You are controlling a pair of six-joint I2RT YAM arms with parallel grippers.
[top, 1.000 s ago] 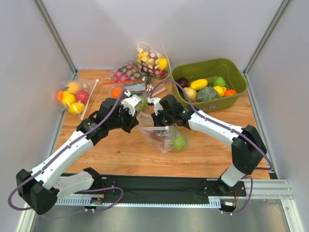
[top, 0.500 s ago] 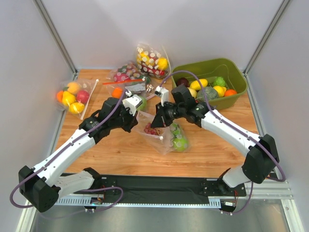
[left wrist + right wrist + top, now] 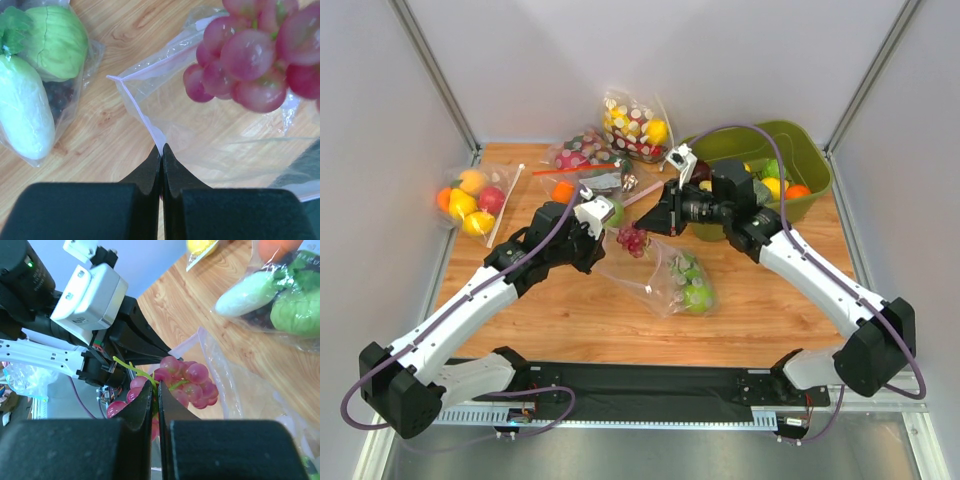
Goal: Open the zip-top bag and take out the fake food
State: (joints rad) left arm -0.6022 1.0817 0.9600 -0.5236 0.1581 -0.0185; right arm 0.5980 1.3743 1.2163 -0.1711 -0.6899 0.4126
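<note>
The clear zip-top bag (image 3: pixel 655 283) lies open on the wooden table, with green fruits (image 3: pixel 692 287) still inside its near end. My left gripper (image 3: pixel 599 258) is shut on the bag's pale zip strip at its left corner; the left wrist view shows the strip pinched between the fingertips (image 3: pixel 161 148). My right gripper (image 3: pixel 653 224) is shut on the green stem of a bunch of red grapes (image 3: pixel 633 240). It holds the grapes in the air above the bag's mouth. They also show in the right wrist view (image 3: pixel 192 382) and the left wrist view (image 3: pixel 250 55).
A green bin (image 3: pixel 817 201) of fake produce stands at the back right. A polka-dotted bag (image 3: pixel 632 125) and a red-zip bag (image 3: pixel 582 160) lie at the back. A bag with a white radish (image 3: pixel 25 115) lies behind my left gripper. Another fruit bag (image 3: pixel 468 196) lies far left.
My right gripper has risen out of the bag with the grapes and moved back toward the bin. The bag has spread open. My left gripper has kept its hold.
</note>
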